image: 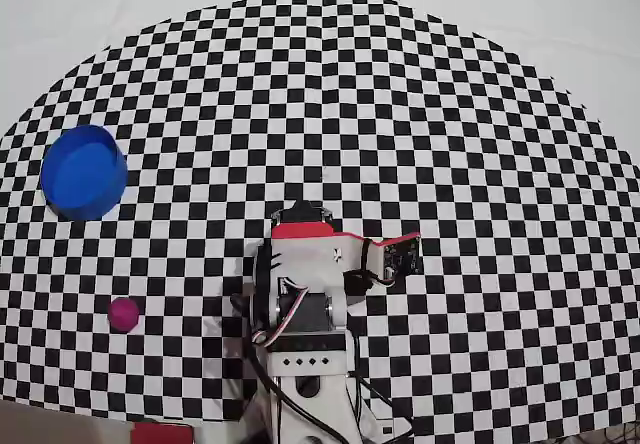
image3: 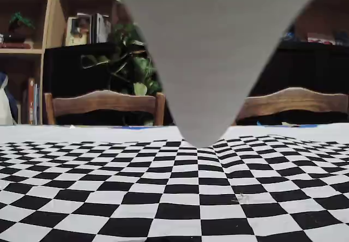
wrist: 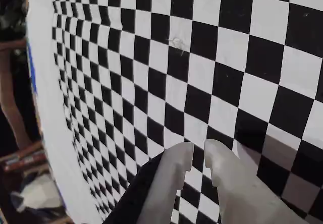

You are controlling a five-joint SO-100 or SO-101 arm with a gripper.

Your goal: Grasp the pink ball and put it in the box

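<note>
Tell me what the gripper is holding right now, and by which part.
Nothing is held. The gripper fingertips are nearly together with only checkered mat between them; the pink ball lies on the mat, away from the arm.

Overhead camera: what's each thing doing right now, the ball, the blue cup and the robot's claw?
pink ball: loose on the checkered cloth, not held.
box: upright, open, nothing inside.
gripper: nearly shut, holding nothing, above the cloth.
</note>
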